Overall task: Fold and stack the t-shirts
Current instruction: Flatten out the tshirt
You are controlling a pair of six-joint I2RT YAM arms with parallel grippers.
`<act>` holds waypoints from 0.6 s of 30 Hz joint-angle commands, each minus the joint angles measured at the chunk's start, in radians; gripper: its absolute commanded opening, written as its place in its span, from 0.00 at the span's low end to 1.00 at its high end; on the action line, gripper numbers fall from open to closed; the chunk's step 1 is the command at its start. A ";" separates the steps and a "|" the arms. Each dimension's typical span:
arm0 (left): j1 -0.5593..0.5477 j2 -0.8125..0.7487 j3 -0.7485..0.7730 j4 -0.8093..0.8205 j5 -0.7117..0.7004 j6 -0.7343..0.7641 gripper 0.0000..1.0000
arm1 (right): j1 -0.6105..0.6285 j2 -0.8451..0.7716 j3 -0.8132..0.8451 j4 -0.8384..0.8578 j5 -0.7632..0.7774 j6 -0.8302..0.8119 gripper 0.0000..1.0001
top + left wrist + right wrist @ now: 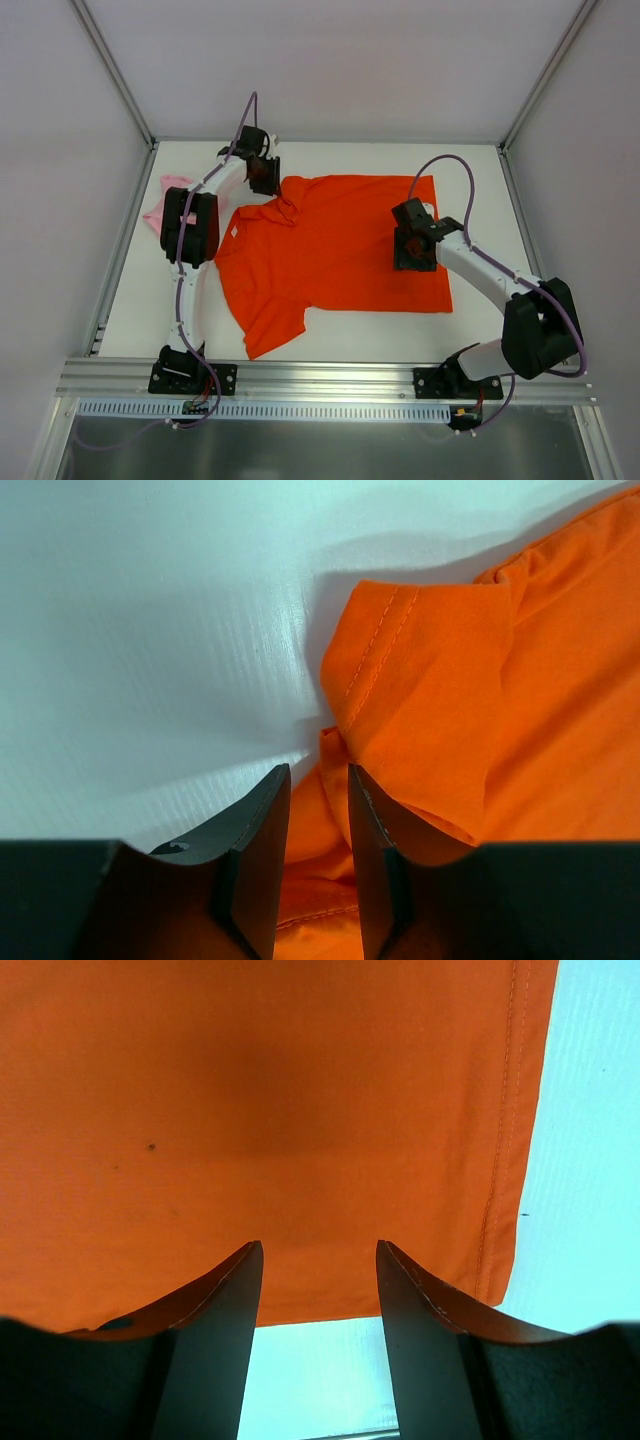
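Overhead camera looks down from behind; wrist cameras sit close above the orange t-shirt [340, 250].

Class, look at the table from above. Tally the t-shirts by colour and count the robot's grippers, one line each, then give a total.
Orange-red t-shirt: 1
Pale pink t-shirt: 1
Grippers: 2 (left gripper, right gripper)
Total: 4

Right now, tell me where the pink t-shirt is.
In the top view, the pink t-shirt lies at the far-left side of the table, partly hidden behind the left arm, just left of the orange t-shirt.
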State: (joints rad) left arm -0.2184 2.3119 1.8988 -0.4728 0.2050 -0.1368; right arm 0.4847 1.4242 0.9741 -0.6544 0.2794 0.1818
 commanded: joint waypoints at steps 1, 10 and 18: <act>0.016 -0.023 0.035 0.005 0.000 0.026 0.31 | 0.006 0.007 0.034 0.002 0.010 -0.004 0.53; 0.016 0.029 0.074 -0.012 0.054 0.020 0.31 | 0.006 0.010 0.040 0.001 0.018 -0.002 0.53; 0.016 0.049 0.083 -0.020 0.086 0.022 0.29 | 0.008 0.015 0.044 -0.001 0.020 0.002 0.53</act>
State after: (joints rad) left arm -0.2077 2.3566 1.9442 -0.4782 0.2619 -0.1368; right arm 0.4847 1.4338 0.9783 -0.6544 0.2802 0.1818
